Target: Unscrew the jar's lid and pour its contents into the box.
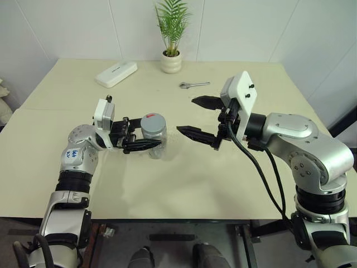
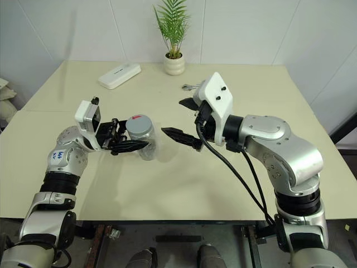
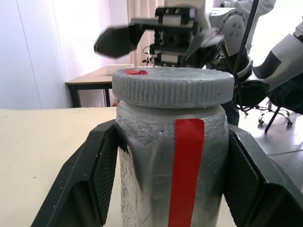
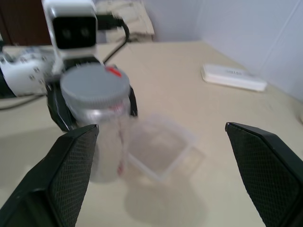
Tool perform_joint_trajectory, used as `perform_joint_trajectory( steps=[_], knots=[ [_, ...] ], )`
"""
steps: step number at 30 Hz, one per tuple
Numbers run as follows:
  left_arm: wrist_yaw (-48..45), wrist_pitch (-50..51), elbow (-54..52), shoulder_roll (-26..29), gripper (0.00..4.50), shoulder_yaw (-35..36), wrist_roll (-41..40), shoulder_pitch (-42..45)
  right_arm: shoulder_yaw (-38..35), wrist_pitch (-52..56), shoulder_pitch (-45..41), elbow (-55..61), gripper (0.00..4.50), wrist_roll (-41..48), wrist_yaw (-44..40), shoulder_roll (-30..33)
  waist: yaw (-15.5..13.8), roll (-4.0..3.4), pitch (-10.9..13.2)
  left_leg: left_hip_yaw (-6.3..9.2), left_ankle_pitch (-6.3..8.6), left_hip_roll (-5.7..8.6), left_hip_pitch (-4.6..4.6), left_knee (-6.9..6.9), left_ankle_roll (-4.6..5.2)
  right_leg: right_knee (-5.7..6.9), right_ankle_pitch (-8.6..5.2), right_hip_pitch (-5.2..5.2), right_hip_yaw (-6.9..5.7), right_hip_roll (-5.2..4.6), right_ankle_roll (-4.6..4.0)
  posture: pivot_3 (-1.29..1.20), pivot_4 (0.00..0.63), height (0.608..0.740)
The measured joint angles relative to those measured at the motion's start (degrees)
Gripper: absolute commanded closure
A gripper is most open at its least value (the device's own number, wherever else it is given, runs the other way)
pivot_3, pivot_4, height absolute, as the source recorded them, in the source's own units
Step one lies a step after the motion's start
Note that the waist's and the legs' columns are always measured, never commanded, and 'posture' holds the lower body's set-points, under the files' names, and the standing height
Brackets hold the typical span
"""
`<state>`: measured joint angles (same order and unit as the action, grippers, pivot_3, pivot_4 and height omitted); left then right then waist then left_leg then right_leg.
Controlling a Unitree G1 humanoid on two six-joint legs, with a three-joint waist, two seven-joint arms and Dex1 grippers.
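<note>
The jar [image 1: 154, 137], silvery-grey with a red stripe [image 3: 185, 175] on its side, stands upright over the table [image 1: 67, 134]. My left gripper [image 1: 139, 137] is shut on its body, one black finger [image 3: 83, 184] on each side. The grey lid [image 1: 153, 120] with a small red mark sits on the jar's top. My right gripper [image 1: 186, 115] hovers just right of the jar at lid height, open wide and apart from it, holding nothing. The clear box [image 4: 158, 147] lies on the table right beside the jar, below my right gripper.
A flat white oblong case [image 1: 116, 73] lies at the back left. A white pot with a green plant [image 1: 171, 61] stands at the back middle, and a metal wrench [image 1: 193, 85] lies right of it. The table's front edge [image 1: 167, 219] is near.
</note>
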<state>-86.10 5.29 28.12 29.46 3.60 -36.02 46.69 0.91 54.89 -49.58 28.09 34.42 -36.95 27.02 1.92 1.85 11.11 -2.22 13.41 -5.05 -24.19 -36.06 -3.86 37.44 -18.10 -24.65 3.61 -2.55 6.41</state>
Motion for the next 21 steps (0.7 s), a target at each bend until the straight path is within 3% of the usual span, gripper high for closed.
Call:
perform_joint_trajectory(
  steps=[7,13,21],
  knots=[
    [0.0,1.1,-0.01,-0.6,1.84,-0.9,-0.69,0.06,3.96,-4.68,-3.68,-6.27,0.0,0.16,-2.06,-5.04,-0.22,0.0,0.0,0.0,0.0,0.0,-0.02,-0.01,0.0,-0.03,0.0,0.01,0.0,0.0,0.0,0.0,0.15,0.74],
    [0.0,1.84,-0.35,-1.96,1.84,-2.13,-0.82,0.1,9.98,-10.86,-3.78,-13.02,0.0,-1.99,-8.07,-6.59,-0.07,0.0,0.0,0.0,0.0,0.0,-0.01,-0.02,0.0,-0.01,0.0,0.01,-0.01,0.01,0.0,0.0,0.15,0.74],
    [0.0,2.16,-0.78,-2.4,1.84,-2.43,-1.13,0.1,12.31,-16.24,-7.4,-19.65,0.0,-4.25,-13.89,-8.0,-0.16,0.0,0.0,0.0,0.0,0.0,-0.01,-0.03,0.0,0.0,0.0,0.02,-0.01,0.01,0.0,0.0,0.15,0.74]
  ],
)
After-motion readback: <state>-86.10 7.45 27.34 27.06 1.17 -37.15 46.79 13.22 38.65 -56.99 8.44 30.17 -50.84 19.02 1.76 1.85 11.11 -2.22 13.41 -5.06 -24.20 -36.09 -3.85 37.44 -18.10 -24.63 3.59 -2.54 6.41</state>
